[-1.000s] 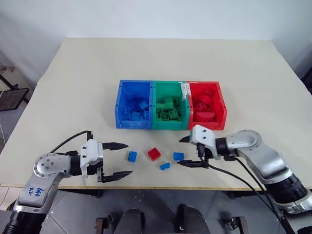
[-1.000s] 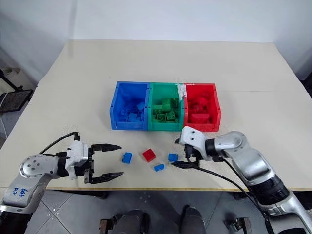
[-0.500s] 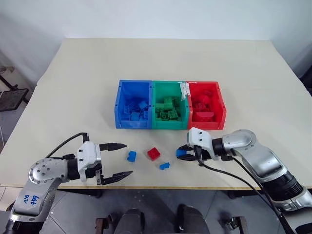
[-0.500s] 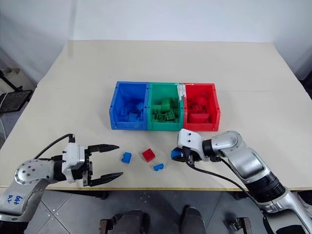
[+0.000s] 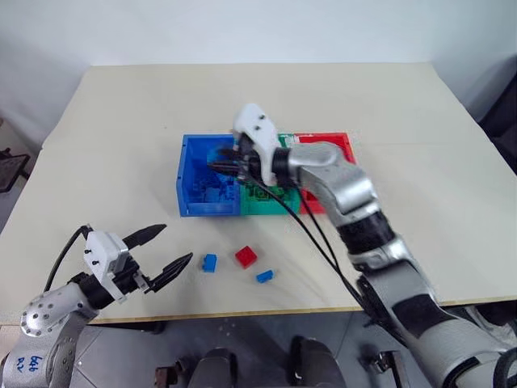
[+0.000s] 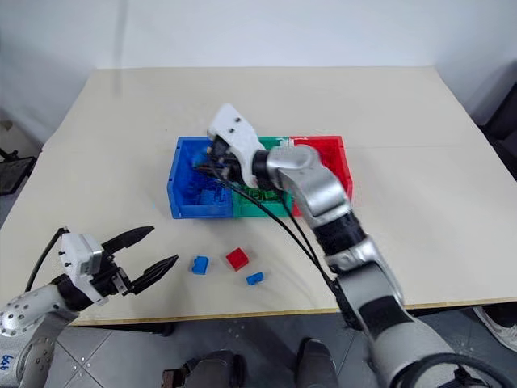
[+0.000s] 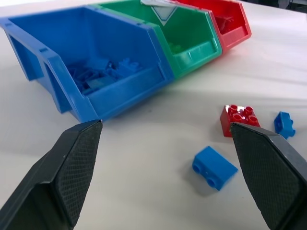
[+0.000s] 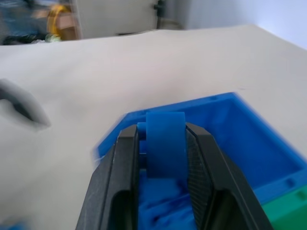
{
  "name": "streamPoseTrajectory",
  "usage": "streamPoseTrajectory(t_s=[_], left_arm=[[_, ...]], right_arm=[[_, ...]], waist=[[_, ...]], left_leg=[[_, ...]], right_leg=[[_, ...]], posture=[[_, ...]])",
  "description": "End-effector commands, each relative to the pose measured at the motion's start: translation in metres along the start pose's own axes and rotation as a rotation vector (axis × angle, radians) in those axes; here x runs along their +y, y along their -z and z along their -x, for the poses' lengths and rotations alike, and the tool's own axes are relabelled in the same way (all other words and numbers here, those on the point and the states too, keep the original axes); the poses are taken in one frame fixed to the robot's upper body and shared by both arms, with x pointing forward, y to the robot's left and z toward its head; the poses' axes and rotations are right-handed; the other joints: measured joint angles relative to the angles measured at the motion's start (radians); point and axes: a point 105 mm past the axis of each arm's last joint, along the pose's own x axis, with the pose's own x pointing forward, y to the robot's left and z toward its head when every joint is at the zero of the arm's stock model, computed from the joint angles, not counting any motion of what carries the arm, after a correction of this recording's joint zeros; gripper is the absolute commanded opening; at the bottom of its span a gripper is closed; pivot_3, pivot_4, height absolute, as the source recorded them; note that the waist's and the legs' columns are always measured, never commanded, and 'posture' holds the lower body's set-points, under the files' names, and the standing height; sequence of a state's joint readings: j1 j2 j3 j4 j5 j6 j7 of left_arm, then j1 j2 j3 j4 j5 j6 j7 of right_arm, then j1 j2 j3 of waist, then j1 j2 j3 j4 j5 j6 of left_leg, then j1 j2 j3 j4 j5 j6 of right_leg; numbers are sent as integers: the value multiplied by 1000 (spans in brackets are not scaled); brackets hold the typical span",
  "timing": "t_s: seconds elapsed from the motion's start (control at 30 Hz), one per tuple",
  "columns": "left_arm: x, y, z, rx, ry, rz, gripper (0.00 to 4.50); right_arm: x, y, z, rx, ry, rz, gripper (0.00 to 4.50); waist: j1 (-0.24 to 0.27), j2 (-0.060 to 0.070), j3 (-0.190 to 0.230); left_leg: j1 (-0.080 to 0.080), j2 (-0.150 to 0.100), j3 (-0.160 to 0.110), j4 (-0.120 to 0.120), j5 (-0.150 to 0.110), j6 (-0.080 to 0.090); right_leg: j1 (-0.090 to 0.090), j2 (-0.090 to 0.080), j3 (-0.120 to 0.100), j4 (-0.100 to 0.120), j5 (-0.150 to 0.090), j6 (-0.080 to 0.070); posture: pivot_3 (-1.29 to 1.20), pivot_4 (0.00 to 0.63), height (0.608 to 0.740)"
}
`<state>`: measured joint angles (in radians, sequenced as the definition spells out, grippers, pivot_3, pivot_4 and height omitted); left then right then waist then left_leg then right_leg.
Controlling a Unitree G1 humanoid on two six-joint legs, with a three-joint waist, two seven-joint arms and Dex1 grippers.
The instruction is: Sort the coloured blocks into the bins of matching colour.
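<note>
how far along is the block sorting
Mostly done: the blue bin, green bin and red bin already hold blocks. In hand: the right gripper holds a blue block over the blue bin. Left on the table: two blue blocks and a red block.

We see a beige table [image 5: 242, 97] spreading beneath and ahead of the open jaws of the left gripper [image 5: 178, 242]. A white wall [image 5: 242, 32] rises well beyond them, past the table's far edge. Grey floor tiles [image 6: 129, 347] lie below and behind these jaws. Far ahead of the jaws of the right gripper [image 8: 160, 139], we note a blurred yellow object [image 8: 60, 14] beside a pale panel [image 8: 115, 17].
</note>
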<state>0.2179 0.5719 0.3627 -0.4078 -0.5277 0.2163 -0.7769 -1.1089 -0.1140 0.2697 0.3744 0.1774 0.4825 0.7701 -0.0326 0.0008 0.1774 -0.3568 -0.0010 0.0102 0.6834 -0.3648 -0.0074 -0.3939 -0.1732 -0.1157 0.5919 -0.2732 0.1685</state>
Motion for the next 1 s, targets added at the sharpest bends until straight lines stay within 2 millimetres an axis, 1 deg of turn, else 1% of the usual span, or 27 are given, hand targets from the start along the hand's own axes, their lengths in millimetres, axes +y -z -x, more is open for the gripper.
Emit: streamPoseTrajectory(t_s=[0.03, 0.1, 0.2, 0.23, 0.27, 0.3, 0.33, 0.43, 0.53, 0.57, 0.63, 0.67, 0.8, 0.97, 1.0], left_arm=[[-1, -12, -3, -35, 17, -43, 4500], [-1, -14, -6, -39, 26, -49, 4500], [-1, -15, -10, -41, 48, -53, 4500], [-1, -15, -12, -40, 58, -54, 4500], [-1, -15, -15, -39, 76, -56, 4500], [-2, -15, -18, -37, 92, -58, 4500], [-3, -15, -19, -36, 103, -59, 4500], [-9, -17, -32, -25, 190, -84, 4500], [-16, -16, -41, -3, 282, -137, 4500], [-19, -16, -45, 4, 329, -154, 4500], [-25, -16, -51, 10, 409, -177, 4500], [-27, -17, -53, 8, 442, -181, 4500], [-36, -19, -62, 3, 564, -198, 4500], [-39, -23, -73, -1, 653, -220, 4500], [-39, -23, -75, -3, 665, -227, 4500]], right_arm=[[-5, -4, -6, -28, 15, 44, 1957], [-6, -3, -5, -31, 11, 48, 2561], [-4, -5, 5, -51, -17, 64, 3600], [-3, -6, 10, -60, -26, 69, 4012], [-1, -7, 19, -85, -47, 84, 4302], [1, -8, 27, -103, -65, 96, 4474], [4, -8, 33, -114, -79, 105, 4474], [12, 4, 75, -137, -128, 150, 4474], [18, 20, 112, -121, -143, 172, 4474], [21, 27, 130, -106, -146, 178, 4474], [24, 40, 161, -68, -136, 181, 4474], [25, 46, 174, -43, -124, 182, 4474], [34, 81, 229, 114, -65, 201, 4474], [47, 114, 286, 241, 12, 159, 4474], [49, 120, 294, 267, 22, 156, 4474]], waist=[[2, 0, 0], [2, 0, 0], [-1, 0, 0], [-3, 0, 0], [-2, 0, 0], [-1, 0, 0], [1, 0, 0], [8, 0, 0], [9, 0, 0], [9, 0, 0], [10, 0, 0], [11, 0, 0], [12, 0, 0], [32, 0, 0], [34, 0, 0]], left_leg=[[0, 0, 0, 0, 0, 0], [0, 0, 0, 0, 0, 0], [0, 0, 0, 0, 0, 0], [0, 0, 0, 0, 0, -1], [0, 1, 0, 0, 0, -1], [0, 1, 0, 0, 0, -1], [0, 1, 0, 0, 0, -1], [0, 0, 0, 0, 0, -1], [0, 0, 1, 0, 0, 0], [0, 0, 1, 0, 0, 0], [0, 0, 2, 0, -1, 0], [0, 0, 2, 0, -1, 0], [0, 0, 4, 0, -1, 0], [1, 1, 8, 0, -1, 0], [2, 1, 8, 0, -1, 1]], right_leg=[[0, 0, 0, 0, 0, 0], [0, 0, 0, 0, 0, 0], [0, 0, 0, 0, 0, 0], [0, 1, 0, 0, 0, 0], [0, 1, 0, 0, 0, 0], [0, 1, 0, 0, 0, 0], [0, 1, 0, 0, 0, 0], [0, 0, 0, -1, 0, 0], [1, 0, 0, -2, 0, 0], [1, 0, 0, -2, 0, 0], [1, 0, 0, -3, 0, 0], [1, 0, 0, -3, 0, 0], [1, 0, 1, -4, 0, 0], [2, 0, 3, -4, 0, 0], [2, 0, 4, -4, 0, 0]], posture=[[0, 150, 740], [0, 150, 740], [0, 150, 740], [0, 150, 740], [0, 150, 740], [0, 150, 740], [0, 150, 740], [0, 150, 740], [0, 150, 740], [0, 150, 740], [0, 150, 740], [0, 150, 740], [0, 150, 740], [0, 150, 740], [0, 150, 740]])
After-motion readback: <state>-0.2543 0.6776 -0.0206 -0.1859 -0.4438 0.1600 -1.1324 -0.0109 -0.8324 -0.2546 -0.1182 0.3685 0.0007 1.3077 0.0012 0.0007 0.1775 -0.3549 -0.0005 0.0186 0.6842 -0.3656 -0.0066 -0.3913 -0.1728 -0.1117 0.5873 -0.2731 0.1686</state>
